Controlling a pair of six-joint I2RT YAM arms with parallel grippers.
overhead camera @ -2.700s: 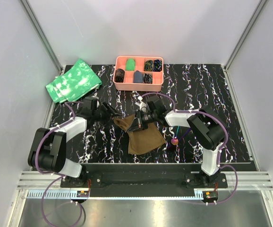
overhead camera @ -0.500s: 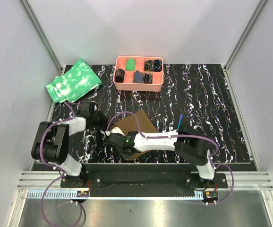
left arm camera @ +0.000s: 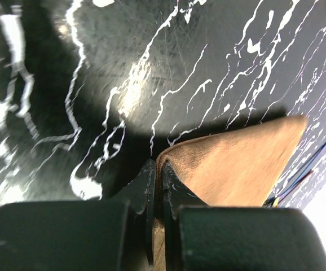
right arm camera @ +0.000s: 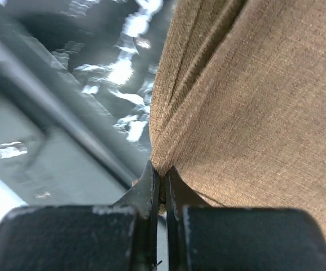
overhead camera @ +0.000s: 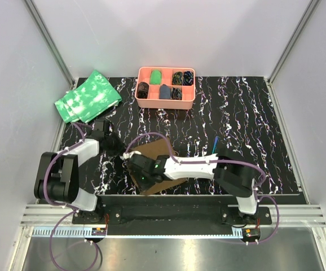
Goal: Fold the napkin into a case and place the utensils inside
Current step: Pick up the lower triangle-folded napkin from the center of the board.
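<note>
Pinching napkin (overhead camera: pixel 156 151) left corner with left gripper (left arm camera: pixel 158 169), fingers closed on cloth. Same with right gripper (right arm camera: pixel 158 176) at near edge. Lying front-centre on table (overhead camera: pixel 253 113).

Found brown napkin (overhead camera: pixel 157 151) lying at lower centre, right arm stretched leftward across it, right gripper (overhead camera: pixel 142 182) at its bottom corner, left gripper (overhead camera: pixel 118 148) at its left corner. Noted pink tray (overhead camera: pixel 164 102) top centre, green cloths (overhead camera: pixel 88 96) upper left.

The napkin (overhead camera: pixel 154 153) lies on the table (overhead camera: pixel 236 113), tray (overhead camera: pixel 166 103) behind it.
</note>
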